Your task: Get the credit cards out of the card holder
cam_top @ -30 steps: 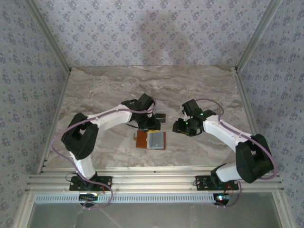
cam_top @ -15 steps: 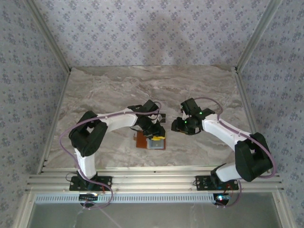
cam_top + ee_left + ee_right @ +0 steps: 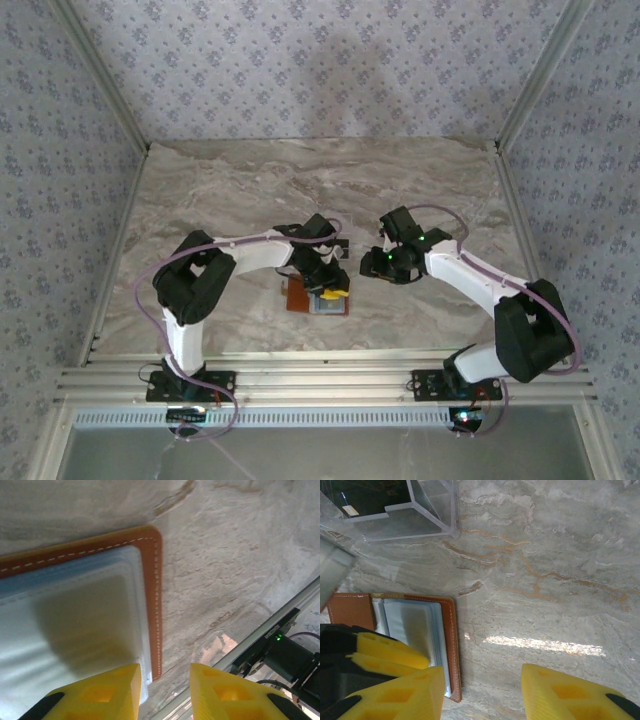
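our left gripper has swung over the open card holder lying flat mid-table, jaws parted and empty, as on the right gripper, and with one black card in the clear tray we judge more remain sleeved.

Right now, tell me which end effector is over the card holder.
The left end effector, above the card holder; the right end effector hangs over bare table.
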Robot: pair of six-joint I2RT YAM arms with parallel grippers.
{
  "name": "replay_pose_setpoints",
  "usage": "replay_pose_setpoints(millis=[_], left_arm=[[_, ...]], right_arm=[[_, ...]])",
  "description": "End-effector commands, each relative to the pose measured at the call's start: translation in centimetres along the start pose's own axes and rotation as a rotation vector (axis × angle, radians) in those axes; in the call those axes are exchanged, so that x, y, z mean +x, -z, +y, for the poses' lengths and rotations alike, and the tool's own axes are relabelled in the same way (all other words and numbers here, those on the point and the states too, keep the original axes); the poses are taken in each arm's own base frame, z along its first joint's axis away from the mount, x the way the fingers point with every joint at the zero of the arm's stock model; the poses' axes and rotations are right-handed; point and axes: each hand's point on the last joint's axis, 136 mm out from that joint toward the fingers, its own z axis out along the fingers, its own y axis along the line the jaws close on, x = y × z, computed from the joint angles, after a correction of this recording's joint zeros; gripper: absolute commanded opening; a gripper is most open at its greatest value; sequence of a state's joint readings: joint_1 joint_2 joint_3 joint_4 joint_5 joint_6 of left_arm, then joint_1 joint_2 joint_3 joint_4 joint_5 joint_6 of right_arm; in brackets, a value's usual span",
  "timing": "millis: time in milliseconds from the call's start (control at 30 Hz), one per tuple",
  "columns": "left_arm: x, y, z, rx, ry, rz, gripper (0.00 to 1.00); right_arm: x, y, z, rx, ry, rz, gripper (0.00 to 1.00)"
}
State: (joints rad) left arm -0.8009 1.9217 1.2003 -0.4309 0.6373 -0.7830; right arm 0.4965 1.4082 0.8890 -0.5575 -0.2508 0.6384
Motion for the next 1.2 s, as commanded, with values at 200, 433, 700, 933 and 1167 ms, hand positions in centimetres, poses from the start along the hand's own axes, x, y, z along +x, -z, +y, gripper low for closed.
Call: replay_pose_setpoints(millis=[200, 433, 700, 933, 1167], left_arm=[[1.1, 0.4, 2.7, -0.150, -0.013, 0.011, 0.33], [1.2, 1.8, 4.0, -0.255, -0.036, -0.015, 0.34], [1.3, 4.1, 5.8, -0.406, -0.034, -0.060, 0.35], [1.1, 6.0, 6.4, -0.485, -0.050, -0.111, 0.37], [1.1, 7.3, 6.9, -0.540, -0.056, -0.139, 0.39]], right_arm=[[-0.2, 0.3, 0.6, 0.008, 0.015, 0.001, 0.45], [-0.1, -0.1, 1.3, 0.006, 0.029, 0.006, 0.45], [0.2, -0.9, 2.1, 0.001, 0.043, 0.024, 0.46], [0.4, -1.8, 3.0, -0.004, 0.052, 0.042, 0.46], [0.6, -2.5, 4.0, -0.009, 0.071, 0.058, 0.47]])
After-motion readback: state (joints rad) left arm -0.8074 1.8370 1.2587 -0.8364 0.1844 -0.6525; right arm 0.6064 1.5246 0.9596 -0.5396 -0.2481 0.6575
